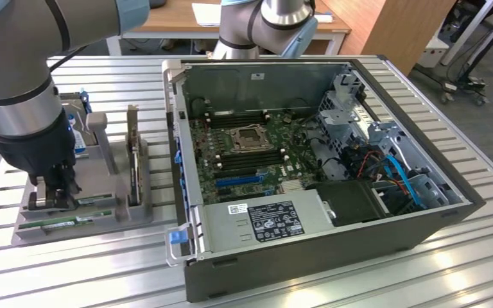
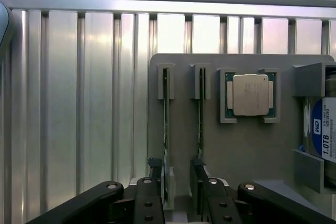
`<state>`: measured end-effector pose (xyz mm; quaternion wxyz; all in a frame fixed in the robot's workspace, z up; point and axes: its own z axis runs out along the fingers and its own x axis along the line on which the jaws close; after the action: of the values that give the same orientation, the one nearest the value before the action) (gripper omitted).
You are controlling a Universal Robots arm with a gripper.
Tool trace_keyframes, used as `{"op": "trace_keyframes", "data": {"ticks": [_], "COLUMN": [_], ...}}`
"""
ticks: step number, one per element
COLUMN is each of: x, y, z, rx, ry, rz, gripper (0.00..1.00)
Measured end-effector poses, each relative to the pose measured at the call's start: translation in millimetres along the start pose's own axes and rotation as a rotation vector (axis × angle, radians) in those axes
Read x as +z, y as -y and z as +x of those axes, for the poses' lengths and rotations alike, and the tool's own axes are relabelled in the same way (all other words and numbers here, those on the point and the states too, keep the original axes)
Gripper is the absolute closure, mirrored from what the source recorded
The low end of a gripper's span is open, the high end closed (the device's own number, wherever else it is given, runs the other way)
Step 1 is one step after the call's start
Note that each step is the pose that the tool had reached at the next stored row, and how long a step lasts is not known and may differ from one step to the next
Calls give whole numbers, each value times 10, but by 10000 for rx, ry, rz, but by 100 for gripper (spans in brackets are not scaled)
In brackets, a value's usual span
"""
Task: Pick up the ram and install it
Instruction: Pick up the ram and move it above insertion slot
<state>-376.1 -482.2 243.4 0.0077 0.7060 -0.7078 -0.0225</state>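
Grey holder [image 2: 247,148] on the slatted surface [image 2: 79,103]: the ram [image 2: 166,114] on edge in one slot, a second stick [image 2: 200,111] in the next, a processor [image 2: 250,94] in its pocket, and a hard drive [image 2: 321,129]. End effector [image 2: 177,170] spread, straddling the ram.

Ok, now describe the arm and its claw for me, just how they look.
The arm is built of thick round silver-grey tubes, with light blue caps at the joints and a black section toward the wrist. A black cable runs along it. The claw is black: jointed link bars fastened with small silver pins, ending in narrow flat fingers.
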Motion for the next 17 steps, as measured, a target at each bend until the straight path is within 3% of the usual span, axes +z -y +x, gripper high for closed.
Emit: {"op": "trace_keyframes", "data": {"ticks": [17], "x": [217], "y": [9], "z": [31], "rx": [0], "ry": [2], "rz": [0], "gripper": [64]}}
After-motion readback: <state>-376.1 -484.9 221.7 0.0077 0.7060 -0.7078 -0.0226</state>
